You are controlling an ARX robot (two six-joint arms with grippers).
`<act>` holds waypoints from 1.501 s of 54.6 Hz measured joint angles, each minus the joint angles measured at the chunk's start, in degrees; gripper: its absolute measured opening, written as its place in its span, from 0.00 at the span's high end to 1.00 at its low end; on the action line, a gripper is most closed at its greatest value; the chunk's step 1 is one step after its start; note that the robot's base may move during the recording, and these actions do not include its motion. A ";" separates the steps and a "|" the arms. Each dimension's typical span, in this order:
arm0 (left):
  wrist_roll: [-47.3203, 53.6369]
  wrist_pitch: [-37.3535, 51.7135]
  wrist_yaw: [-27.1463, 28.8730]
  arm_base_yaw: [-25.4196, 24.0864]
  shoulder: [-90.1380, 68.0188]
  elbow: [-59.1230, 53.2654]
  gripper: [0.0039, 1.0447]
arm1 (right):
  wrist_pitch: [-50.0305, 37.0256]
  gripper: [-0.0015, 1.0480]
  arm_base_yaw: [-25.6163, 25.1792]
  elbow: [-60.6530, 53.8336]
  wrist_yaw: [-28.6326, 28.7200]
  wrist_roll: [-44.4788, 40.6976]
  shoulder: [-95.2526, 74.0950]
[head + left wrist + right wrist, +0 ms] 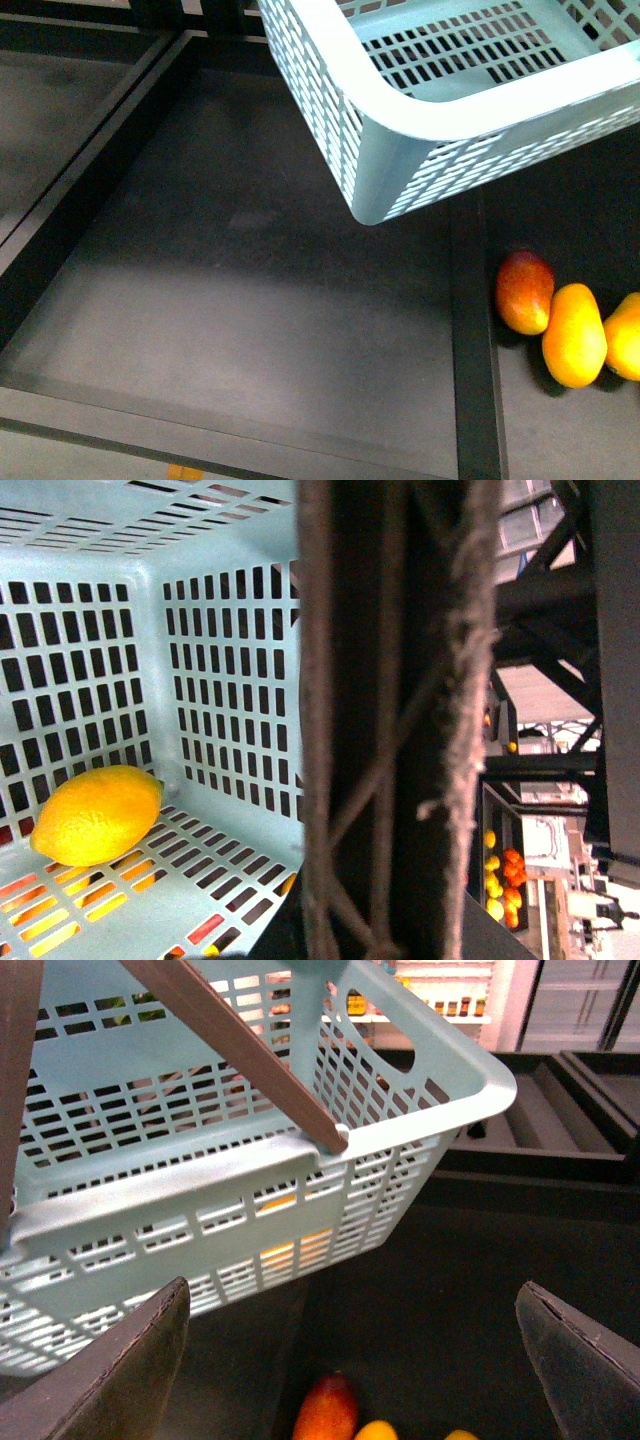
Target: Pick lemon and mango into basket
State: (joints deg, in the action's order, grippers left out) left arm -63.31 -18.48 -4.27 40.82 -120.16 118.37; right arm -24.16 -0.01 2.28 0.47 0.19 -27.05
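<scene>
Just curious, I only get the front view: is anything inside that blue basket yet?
Observer: Yes. The left wrist view shows the lemon lying on the floor of the basket, near a wall.
Operator: Is a gripper near the loose fruit?
Observer: The right wrist view shows the right gripper open, its fingers spread wide above the reddish mango lying outside the basket.
Operator: Has it a handle?
Observer: Yes, a brown swing handle rising out of frame; what holds it I cannot tell.

Turquoise basket point(150, 1195) near red mango point(325, 1412)
</scene>
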 joint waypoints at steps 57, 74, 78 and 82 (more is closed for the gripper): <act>0.04 -0.22 0.31 0.59 -0.17 0.00 0.96 | -4.98 0.08 -39.01 41.68 4.35 -1.73 -98.25; 0.09 -0.22 0.39 0.59 -0.17 0.00 0.96 | -4.22 0.08 -35.12 48.11 2.40 0.26 -105.35; 0.07 -0.22 0.37 0.59 -0.17 0.00 0.96 | -4.24 0.08 -35.28 48.83 1.64 0.37 -105.98; 0.02 -0.22 0.26 0.59 -0.17 0.00 0.96 | -4.50 0.08 -35.95 49.13 0.44 0.68 -106.60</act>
State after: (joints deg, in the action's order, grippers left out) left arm -63.29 -18.70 -4.01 41.41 -120.33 118.37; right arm -28.67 -35.97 51.42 0.91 0.86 -133.64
